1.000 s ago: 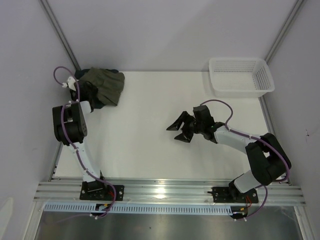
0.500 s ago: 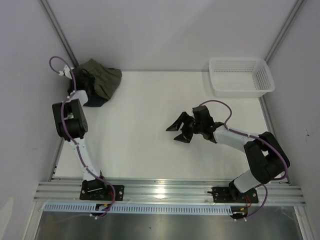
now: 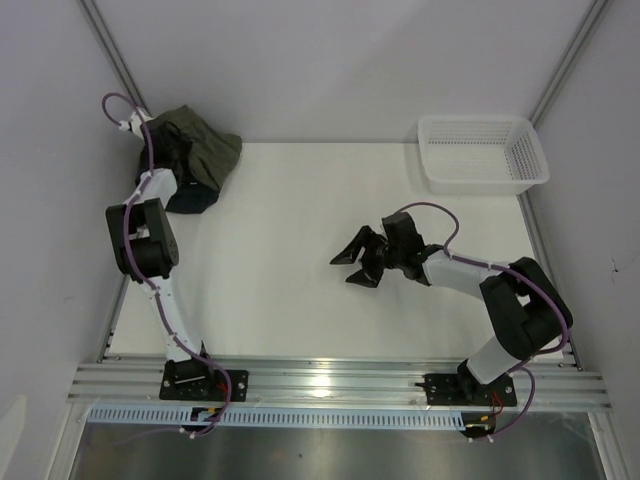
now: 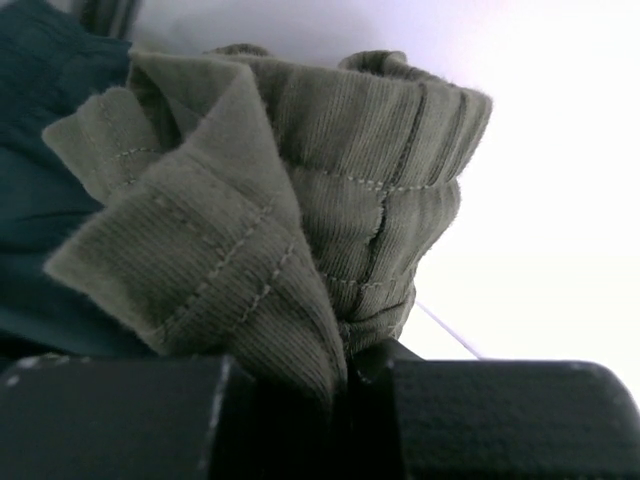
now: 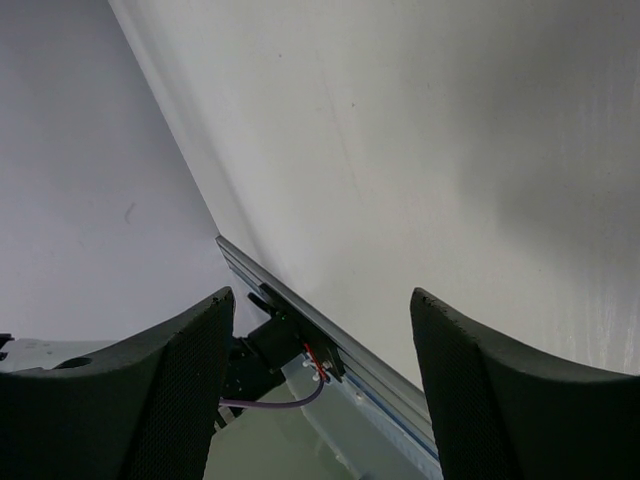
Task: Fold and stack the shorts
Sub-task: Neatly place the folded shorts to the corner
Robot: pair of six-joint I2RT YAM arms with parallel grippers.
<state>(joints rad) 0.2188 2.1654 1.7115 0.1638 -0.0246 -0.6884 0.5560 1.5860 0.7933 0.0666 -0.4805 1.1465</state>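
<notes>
At least two shorts (image 4: pixel 300 200), basket (image 3: pixel 478 184), left claw (image 4: pixel 350 378), right claw (image 5: pixel 320 300)

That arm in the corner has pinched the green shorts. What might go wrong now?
The left pincer grips only a bunched fold of the shorts, so they may slip out or come up crumpled. A dark teal cloth lies against them and might be dragged along. The right pincer hangs open at mid-table, too far to help spread them.
</notes>
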